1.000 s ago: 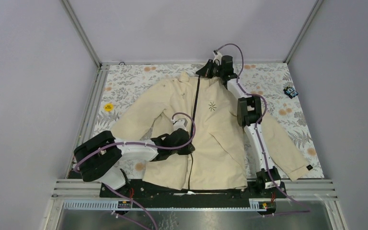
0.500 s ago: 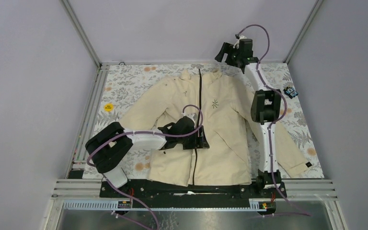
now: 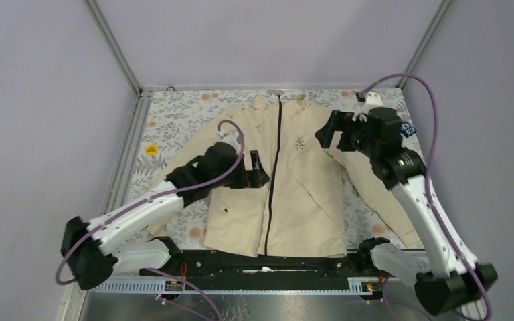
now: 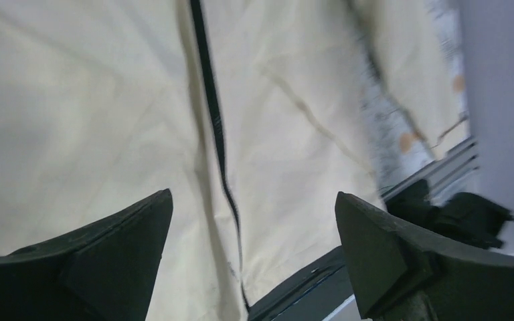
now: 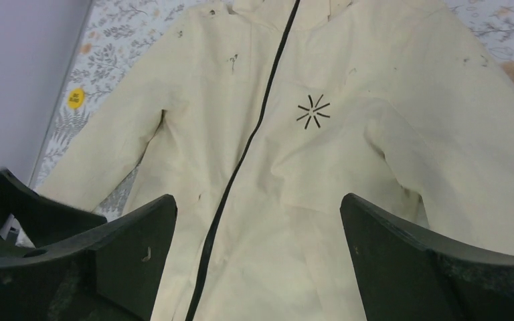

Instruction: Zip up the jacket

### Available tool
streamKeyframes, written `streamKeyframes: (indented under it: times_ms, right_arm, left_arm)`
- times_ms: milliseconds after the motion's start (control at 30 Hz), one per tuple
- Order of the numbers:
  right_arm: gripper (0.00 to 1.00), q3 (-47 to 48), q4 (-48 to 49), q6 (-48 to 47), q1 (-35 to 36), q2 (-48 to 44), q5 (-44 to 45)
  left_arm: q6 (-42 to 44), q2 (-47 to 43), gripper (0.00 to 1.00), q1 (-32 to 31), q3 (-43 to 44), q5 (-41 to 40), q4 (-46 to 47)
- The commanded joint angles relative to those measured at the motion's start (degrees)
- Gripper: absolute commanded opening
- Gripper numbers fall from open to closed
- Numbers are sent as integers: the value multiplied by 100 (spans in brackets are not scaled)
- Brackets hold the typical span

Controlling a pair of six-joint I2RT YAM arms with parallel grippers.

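My left gripper point(image 4: 253, 197) and right gripper point(image 5: 258, 197) gape wide, empty, above the jacket point(image 3: 304, 187) lying flat on the table point(image 3: 181, 110). Its zipper point(image 3: 276, 160) looks closed to the collar; next, lift clear without snagging.

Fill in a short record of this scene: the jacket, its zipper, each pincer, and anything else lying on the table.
Jacket: cream, laid flat, front up, on floral table cover
Zipper: dark line from hem to collar, looks closed
Logo: dark star on chest
Left pincer: open, over the jacket near the zipper, holding nothing
Right pincer: open, raised over the jacket, holding nothing
Other: yellow sticker beside one sleeve
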Motion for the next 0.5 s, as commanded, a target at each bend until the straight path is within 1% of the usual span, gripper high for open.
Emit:
streamKeyframes:
  times_ms: [0,100,200,267,367,467]
  right_arm:
    - [100,-292,-1081,58,-40,-1513,75]
    - [100,-160,-1320,51,-36,-2568,64]
    - [100,237,-1527,-15,-38,-3252,224]
    - [100,640,-1791,-124,-42,-3388,566]
    - [100,1253,-2194,-314,-40,-3415,1132]
    - [100,1580,-2321,-479,-40,-3501,1456]
  left_arm:
    - [672,-897,99,47,1094,-673,-1000]
    - [951,-1390,99,55,1679,-943,-1150]
    - [1182,-1743,99,61,2258,-1183,-1226]
    - [1290,-1903,99,55,2734,-1373,-1373]
    - [1478,-2067,99,55,3474,-1452,-1657]
    - [1620,-2297,99,55,3967,-1505,-1773]
